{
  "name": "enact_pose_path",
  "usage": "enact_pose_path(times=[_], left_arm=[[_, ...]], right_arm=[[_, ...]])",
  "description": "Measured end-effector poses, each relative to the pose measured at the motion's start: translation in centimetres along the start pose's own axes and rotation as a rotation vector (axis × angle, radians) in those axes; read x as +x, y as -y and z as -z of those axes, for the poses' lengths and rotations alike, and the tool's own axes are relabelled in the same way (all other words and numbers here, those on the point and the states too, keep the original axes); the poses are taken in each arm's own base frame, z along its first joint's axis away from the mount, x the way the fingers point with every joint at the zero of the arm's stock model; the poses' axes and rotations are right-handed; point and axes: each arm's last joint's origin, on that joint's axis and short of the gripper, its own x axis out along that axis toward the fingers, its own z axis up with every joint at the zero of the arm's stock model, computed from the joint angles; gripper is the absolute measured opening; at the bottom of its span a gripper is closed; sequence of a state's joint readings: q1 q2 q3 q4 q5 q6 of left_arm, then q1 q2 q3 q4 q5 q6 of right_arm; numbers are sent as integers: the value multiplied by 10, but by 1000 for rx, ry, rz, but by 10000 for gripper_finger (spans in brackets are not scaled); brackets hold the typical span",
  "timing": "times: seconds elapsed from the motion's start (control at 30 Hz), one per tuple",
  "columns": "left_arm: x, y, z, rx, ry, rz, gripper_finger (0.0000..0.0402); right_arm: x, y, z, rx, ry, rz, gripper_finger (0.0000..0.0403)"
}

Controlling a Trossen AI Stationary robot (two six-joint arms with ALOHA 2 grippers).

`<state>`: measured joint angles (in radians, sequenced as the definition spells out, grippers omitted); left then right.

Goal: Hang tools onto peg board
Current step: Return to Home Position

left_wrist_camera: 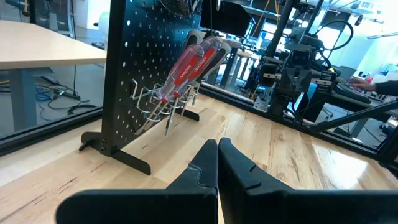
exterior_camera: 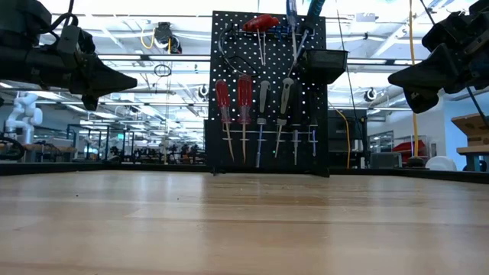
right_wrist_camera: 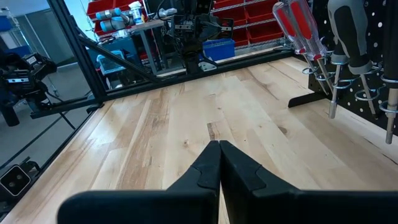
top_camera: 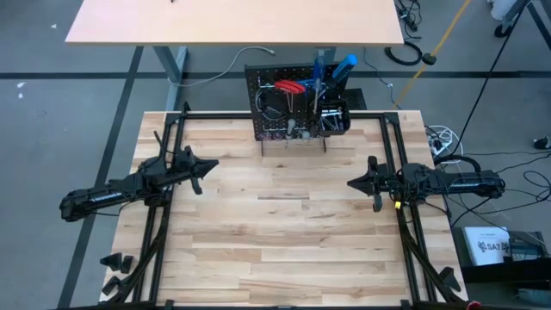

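The black peg board stands upright at the table's far edge on thin legs; it also shows in the high view. Two red-handled screwdrivers and two grey-handled ones hang by their shafts in the silver hook rail. A red T-handle tool hangs near the top. Blue tools hang beside the small black bin. My left gripper is shut and empty above the table's left side. My right gripper is shut and empty above the right side.
Black frame rails run along the table's left and right sides. Small dark parts lie at the near left corner. Another tan table stands beyond the far edge. Bare wood lies between the arms.
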<state>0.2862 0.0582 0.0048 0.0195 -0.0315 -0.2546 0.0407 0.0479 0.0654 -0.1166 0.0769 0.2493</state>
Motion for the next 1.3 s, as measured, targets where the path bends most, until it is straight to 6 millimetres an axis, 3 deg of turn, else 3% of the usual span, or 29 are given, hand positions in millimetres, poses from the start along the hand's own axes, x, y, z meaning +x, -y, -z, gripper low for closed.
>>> enact_pose_path(times=[1.3], left_arm=[[0, 0, 0, 0, 0, 1, 0]], right_arm=[[0, 0, 0, 0, 0, 0, 0]])
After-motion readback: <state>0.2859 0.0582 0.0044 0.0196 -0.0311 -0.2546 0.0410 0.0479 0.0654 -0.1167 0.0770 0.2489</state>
